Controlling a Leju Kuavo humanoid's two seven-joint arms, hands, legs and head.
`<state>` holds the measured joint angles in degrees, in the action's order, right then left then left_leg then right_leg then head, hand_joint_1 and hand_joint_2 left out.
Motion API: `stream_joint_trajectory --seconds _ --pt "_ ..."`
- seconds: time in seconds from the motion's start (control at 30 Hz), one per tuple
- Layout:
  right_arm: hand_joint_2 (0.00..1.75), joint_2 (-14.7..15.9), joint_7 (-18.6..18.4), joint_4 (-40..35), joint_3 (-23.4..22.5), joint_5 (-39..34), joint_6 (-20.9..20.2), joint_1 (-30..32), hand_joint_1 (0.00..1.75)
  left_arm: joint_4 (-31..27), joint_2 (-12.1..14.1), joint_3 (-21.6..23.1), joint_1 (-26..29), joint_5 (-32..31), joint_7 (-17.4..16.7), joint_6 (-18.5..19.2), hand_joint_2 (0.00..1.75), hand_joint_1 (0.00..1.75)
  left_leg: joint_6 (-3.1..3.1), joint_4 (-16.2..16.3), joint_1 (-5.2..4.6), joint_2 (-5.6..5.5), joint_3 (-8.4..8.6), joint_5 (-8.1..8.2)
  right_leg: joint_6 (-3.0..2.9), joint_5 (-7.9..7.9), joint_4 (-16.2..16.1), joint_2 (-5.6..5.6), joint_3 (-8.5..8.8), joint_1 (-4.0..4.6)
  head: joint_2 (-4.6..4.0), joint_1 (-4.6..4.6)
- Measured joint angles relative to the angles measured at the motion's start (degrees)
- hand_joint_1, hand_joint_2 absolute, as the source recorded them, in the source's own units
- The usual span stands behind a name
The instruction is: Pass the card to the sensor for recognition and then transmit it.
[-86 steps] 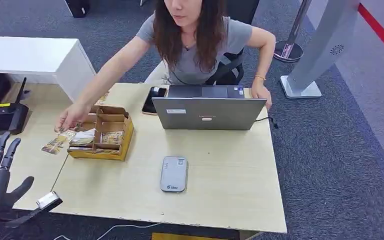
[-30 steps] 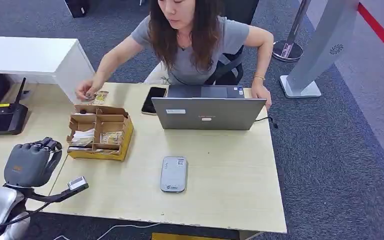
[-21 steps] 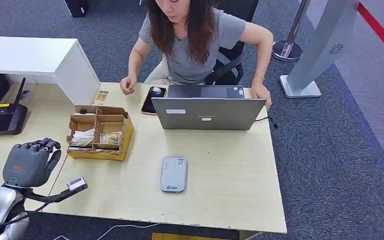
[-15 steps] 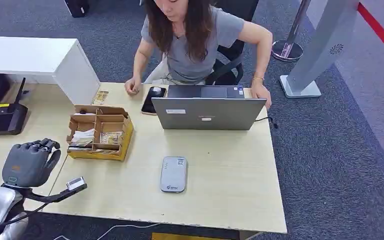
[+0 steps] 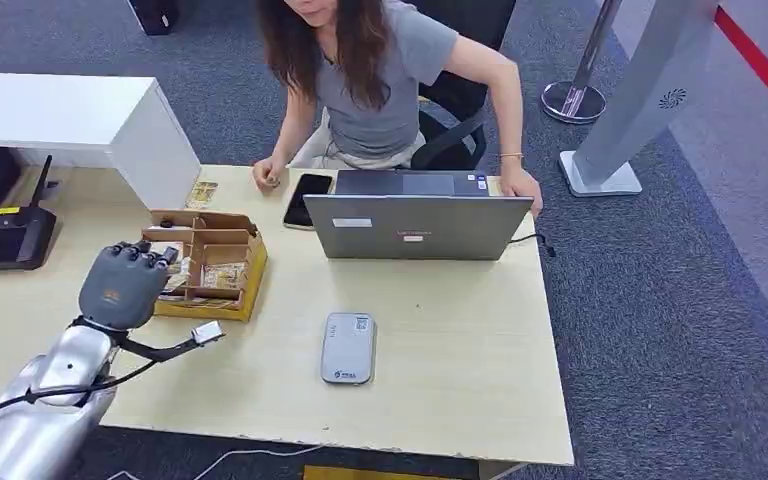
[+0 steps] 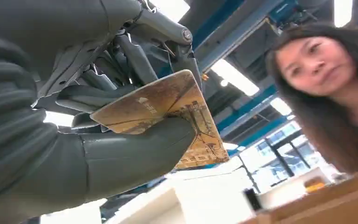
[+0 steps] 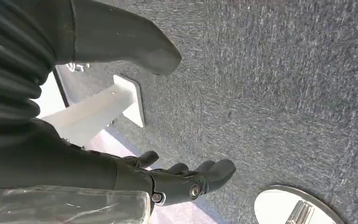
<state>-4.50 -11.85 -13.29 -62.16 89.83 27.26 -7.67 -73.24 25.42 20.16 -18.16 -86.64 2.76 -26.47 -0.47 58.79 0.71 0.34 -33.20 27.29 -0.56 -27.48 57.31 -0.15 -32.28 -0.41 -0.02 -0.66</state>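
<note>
The left hand [image 5: 125,283] has travelled in from the left front corner of the surface [image 5: 440,400] and now hovers over the left side of the cardboard tray [image 5: 222,268], where half a second ago it hung well short of it, near the front edge. The arm behind it has swung up and forward with it. In the left wrist view the thumb and fingers [image 6: 135,158] are clamped on a gold patterned card [image 6: 168,112], with the card's far end sticking out past the thumb, so the pick-up looks done and the card is riding in the hand rather than lying on the surface.

The grey card reader [image 5: 348,347] sits flat toward the middle of the front edge, well apart from the hand and to its right. My reading is that the carry toward the sensor has begun but the card has not yet been presented; the hand would need to cross over the tray's front rim and lower the card flat above the reader.

The person [image 5: 370,80] has shifted left behind the back edge, one hand [image 5: 268,176] resting beside the phone [image 5: 307,198] and the other at the far corner of the laptop [image 5: 415,222]. They seem placed to take the card afterwards.

The right hand [image 7: 177,179] hangs over the carpet with fingers apart, holding nothing.
</note>
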Motion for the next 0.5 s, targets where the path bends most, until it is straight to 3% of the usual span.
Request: stream_joint_trajectory --seconds 0.2,0.5 --pt "1.75 0.0 -0.3 0.1 0.8 0.0 0.0 0.0 0.0 5.2 -2.3 4.7 -3.6 -0.4 -1.0 -0.5 1.75 1.75 0.0 0.0 0.0 0.02 -0.01 0.01 0.0 0.0 0.0 0.03 -0.02 -0.04 0.02 0.0" --pt "1.75 0.0 -0.4 0.2 0.8 0.0 0.0 0.1 0.0 7.7 -3.6 6.8 -4.9 -0.4 -1.1 -0.7 1.75 1.75 0.0 0.0 0.0 0.02 0.0 0.0 0.0 0.0 0.0 0.04 -0.03 -0.03 0.0 0.0"
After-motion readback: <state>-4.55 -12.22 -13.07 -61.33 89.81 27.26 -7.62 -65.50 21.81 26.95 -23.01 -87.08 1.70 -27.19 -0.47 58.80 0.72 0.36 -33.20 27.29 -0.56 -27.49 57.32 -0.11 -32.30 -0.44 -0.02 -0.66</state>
